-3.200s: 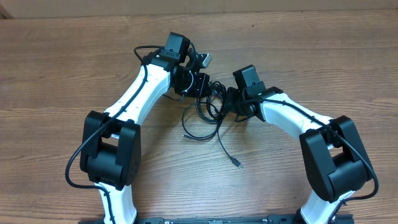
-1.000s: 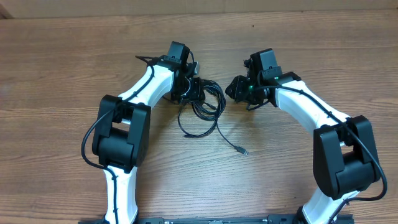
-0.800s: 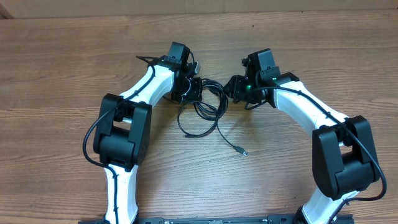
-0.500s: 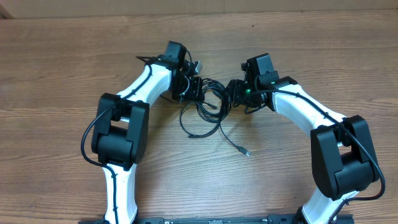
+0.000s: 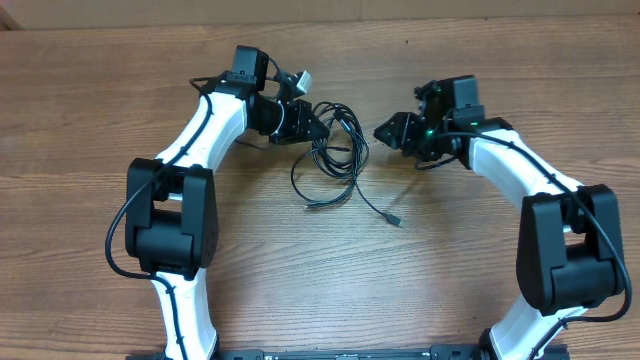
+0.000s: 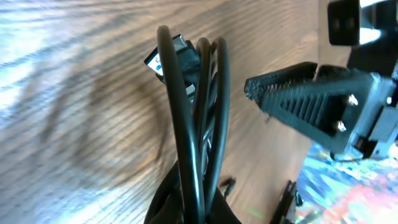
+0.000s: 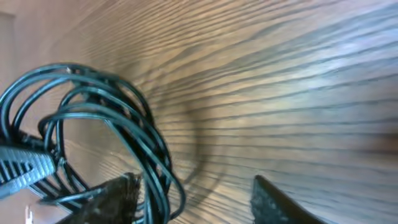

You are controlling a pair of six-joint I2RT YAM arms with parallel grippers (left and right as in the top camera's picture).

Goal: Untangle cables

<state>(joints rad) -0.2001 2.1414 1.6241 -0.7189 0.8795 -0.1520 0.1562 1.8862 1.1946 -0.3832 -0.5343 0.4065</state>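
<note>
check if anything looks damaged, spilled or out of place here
Nothing damaged or spilled. The only mess is the cables: looped over each other in a heap at the left gripper, one plug end straggling out across the table.

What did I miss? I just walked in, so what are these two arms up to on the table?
Two robot arms are working on a tangle of thin black cables on a wooden table. The left gripper is shut on one end of the bundle and appears to hold several strands up off the wood. The right gripper is open and empty, just right of the loops. One plug end trails loose; nothing is untangled yet.
</note>
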